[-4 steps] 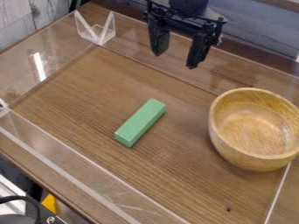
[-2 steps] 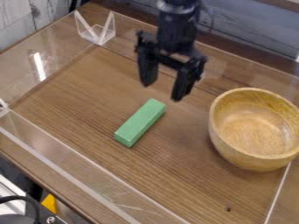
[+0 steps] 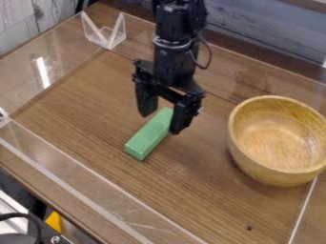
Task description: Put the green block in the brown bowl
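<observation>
The green block (image 3: 145, 141) lies flat on the wooden table, angled from lower left to upper right. My black gripper (image 3: 165, 111) hangs straight down over the block's upper right end, open, with one finger (image 3: 143, 99) on the left and the other (image 3: 184, 116) on the right of that end. The block's far tip shows between the fingers. I cannot tell whether the fingers touch it. The brown bowl (image 3: 279, 139) stands empty to the right, apart from the block and the gripper.
Clear acrylic walls (image 3: 57, 50) ring the table, with a low front wall (image 3: 76, 191) near the camera. A small clear stand (image 3: 102, 31) sits at the back left. Bare wood lies between block and bowl.
The gripper has come from the back right, near the far wall, down and to the left, and now straddles the block's upper end. It stayed open. Block and bowl have not moved.
</observation>
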{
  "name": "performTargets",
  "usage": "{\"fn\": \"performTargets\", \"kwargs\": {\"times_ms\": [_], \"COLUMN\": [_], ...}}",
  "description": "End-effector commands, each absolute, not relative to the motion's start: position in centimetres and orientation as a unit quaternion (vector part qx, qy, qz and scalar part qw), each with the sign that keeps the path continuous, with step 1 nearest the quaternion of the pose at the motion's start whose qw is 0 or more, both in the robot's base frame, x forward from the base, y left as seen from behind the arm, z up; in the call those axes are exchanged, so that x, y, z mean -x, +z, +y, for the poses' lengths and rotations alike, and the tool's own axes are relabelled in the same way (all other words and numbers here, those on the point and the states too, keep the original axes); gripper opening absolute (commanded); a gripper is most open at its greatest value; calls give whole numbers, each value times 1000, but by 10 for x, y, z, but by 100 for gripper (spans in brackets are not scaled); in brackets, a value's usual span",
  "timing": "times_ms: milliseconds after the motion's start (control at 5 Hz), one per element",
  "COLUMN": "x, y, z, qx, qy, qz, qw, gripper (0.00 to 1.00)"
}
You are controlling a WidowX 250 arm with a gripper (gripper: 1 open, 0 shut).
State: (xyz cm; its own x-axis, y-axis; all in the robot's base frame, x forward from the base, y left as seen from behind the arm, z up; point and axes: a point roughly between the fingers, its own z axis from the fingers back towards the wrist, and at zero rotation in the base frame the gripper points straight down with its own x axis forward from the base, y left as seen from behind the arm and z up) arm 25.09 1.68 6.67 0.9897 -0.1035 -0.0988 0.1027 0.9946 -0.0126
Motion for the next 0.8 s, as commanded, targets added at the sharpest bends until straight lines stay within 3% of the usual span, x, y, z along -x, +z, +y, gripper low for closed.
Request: {"fn": "performTargets", "kwargs": {"times_ms": [0,400,600], "x": [-252,-253,-256], "y": [79,77,61], "z": [21,19,31], "qx": [-3,-5,-6], "qy": [-54,-72,-67], "qz": [15,4,-1], "qw": [998,997,998], "gripper": [100,100,100]}}
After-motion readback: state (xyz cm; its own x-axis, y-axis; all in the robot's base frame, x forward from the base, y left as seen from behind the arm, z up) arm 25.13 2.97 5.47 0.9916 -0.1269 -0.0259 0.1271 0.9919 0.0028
